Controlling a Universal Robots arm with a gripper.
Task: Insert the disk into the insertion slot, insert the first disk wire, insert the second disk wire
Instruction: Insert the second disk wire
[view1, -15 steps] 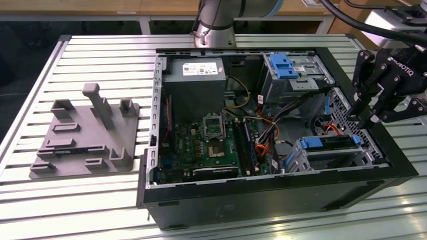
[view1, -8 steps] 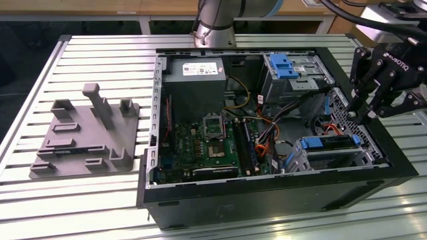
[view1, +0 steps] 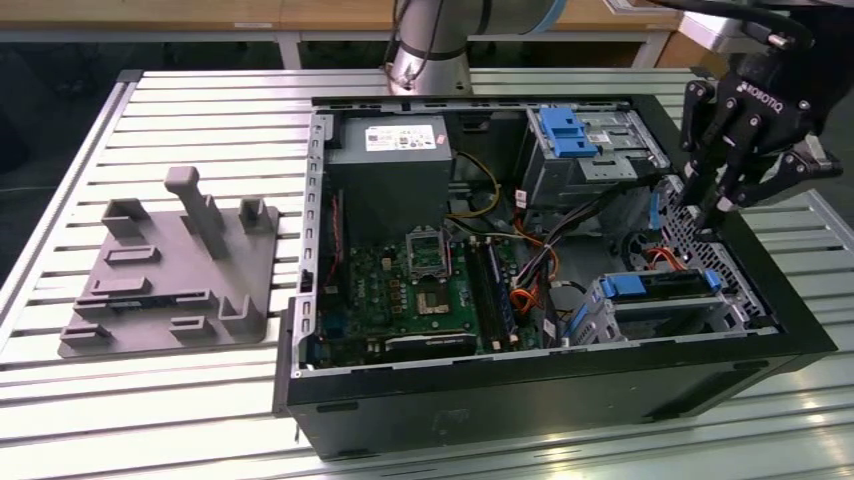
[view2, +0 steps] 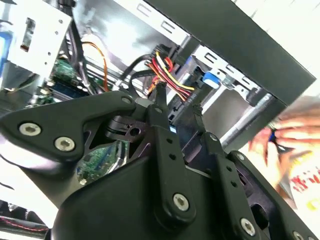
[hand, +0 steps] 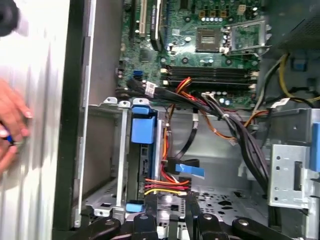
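The gripper (view1: 711, 208) hangs just inside the case (view1: 534, 405) wall, right beside a red-and-yellow wire (hand: 167, 186); I cannot tell whether it grips that wire. Further out, the disk (hand: 140, 125) sits in the slot (hand: 120, 150) (blue tab showing). The wire is probably limp and light, and best held squarely at its stiff end, where the contacts likely damage easily.

I see the open case (view1: 534, 400) centre-right in the exterior view, on the surface (view1: 174, 400), with the fixture plate (view1: 167, 270) beside it at left. Inside: power supply (view1: 394, 140) upper middle, motherboard (view1: 414, 290) below it. Insertion slot (view1: 674, 318) lower right, disk (view1: 661, 285) in it. Gripper (view1: 711, 213) over the case's right wall.
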